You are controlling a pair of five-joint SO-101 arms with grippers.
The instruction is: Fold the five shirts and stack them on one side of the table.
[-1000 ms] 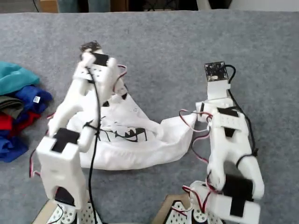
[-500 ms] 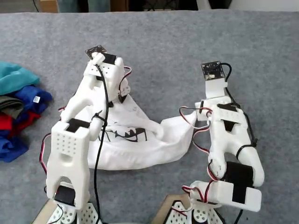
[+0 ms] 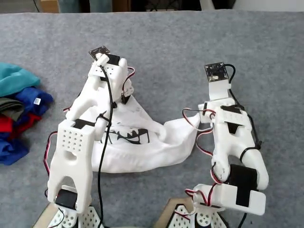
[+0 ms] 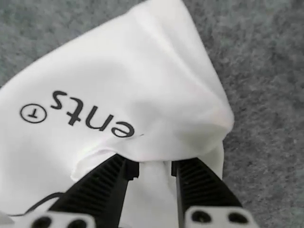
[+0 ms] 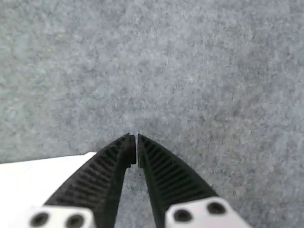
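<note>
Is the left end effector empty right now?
No, a fold of the white shirt sits, not yet pinched, between the fingers of the left end effector in the left wrist view.

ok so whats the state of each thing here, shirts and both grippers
white shirt: spread out and crumpled, not folded
left gripper: part open around a fold of the white shirt
right gripper: shut, holding nothing, beside the shirt's edge
coloured shirts: bunched in a loose heap
</note>
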